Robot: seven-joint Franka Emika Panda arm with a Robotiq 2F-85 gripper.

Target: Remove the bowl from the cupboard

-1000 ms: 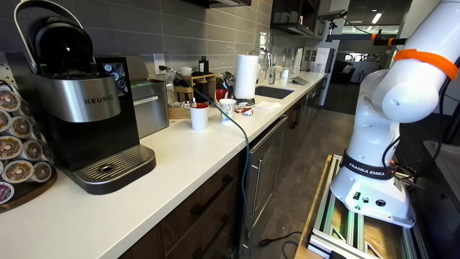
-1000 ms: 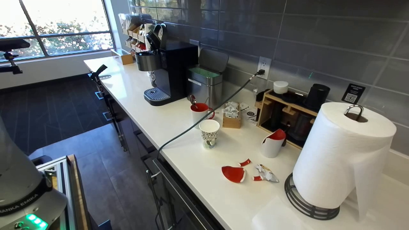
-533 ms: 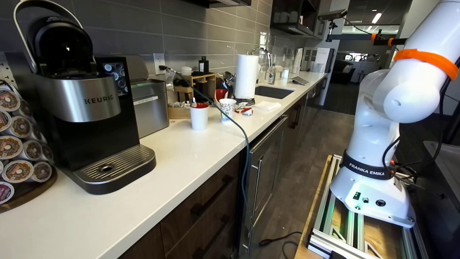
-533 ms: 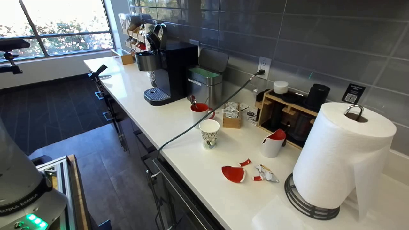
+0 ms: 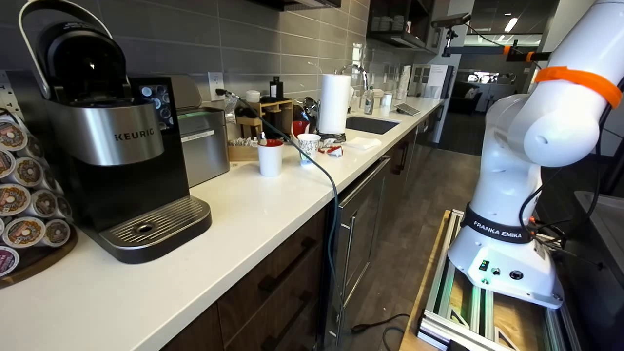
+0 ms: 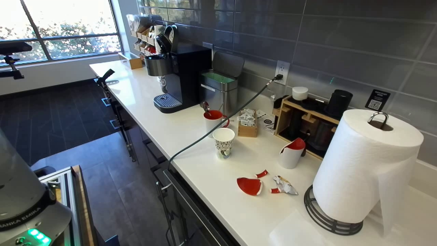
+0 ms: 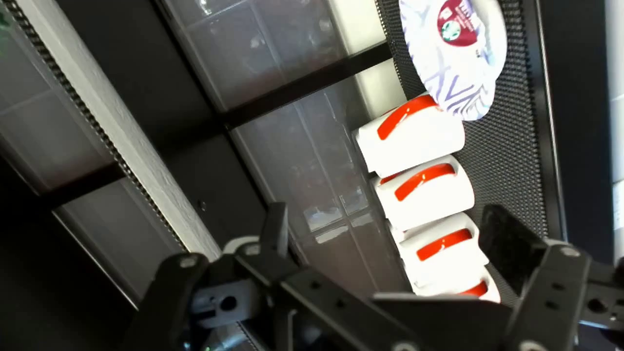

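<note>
A white counter [image 5: 243,219] ran along a grey tiled wall [image 5: 251,53] in an exterior view, with the coffee machine [image 5: 112,146] near left. The overhead cupboard [image 5: 292,4] showed its lower edge only. The arm [image 5: 541,146] had its elbow slightly right of where it stood one second earlier.

In an exterior view, the paper towel roll [image 6: 368,167] stood near right; the paper cup [image 6: 223,141] and red pieces [image 6: 250,186] were unmoved.

In the wrist view, the gripper [image 7: 390,231] was found with its fingers wide apart. The bowl [image 7: 451,63] sat on black mesh [image 7: 507,161] inside the cupboard, at the end of a row of red-handled white mugs [image 7: 434,204]; contact could not be told. It was white with bluish-purple lines and a round maroon mark, part lying outside the frame.
</note>
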